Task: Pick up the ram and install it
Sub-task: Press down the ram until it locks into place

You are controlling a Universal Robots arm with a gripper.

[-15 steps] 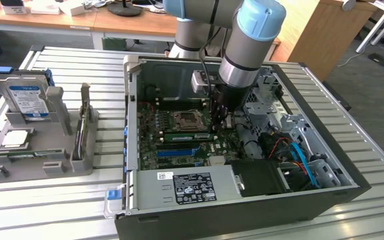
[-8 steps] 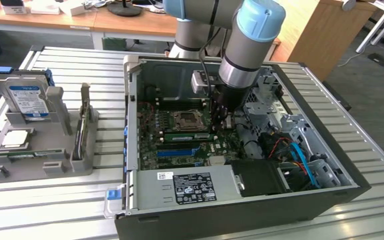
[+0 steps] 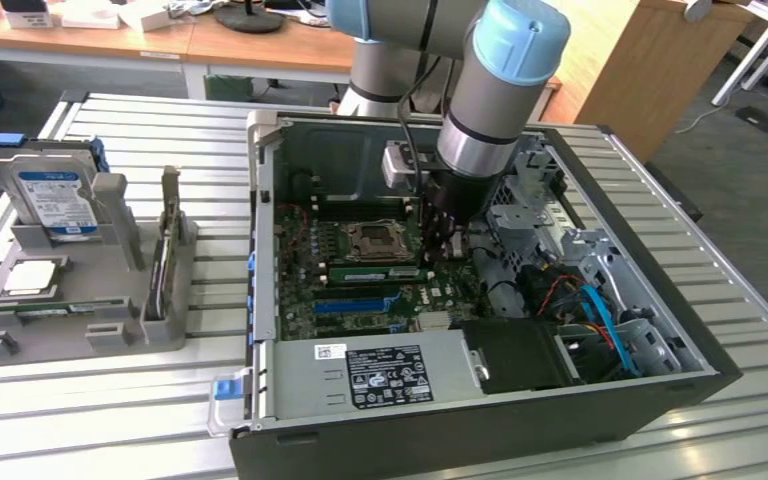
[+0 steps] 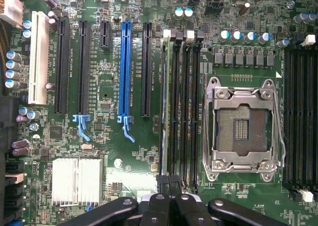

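Tool [image 4: 169, 182] clenched above the motherboard's [image 4: 109, 151] memory slots, one ram stick [image 3: 373, 271] seated, one blue-labelled hard drive [image 3: 51, 199] near the counter's [image 3: 131, 125] edge.

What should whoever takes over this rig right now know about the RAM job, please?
End effector: down inside the open computer case, over the memory slots beside the CPU socket; grip state unclear.
Ram: lying along a slot next to the socket, away from the grey holder.
Done: pickup and carry to the motherboard.
Left: full seating cannot be confirmed from these views.
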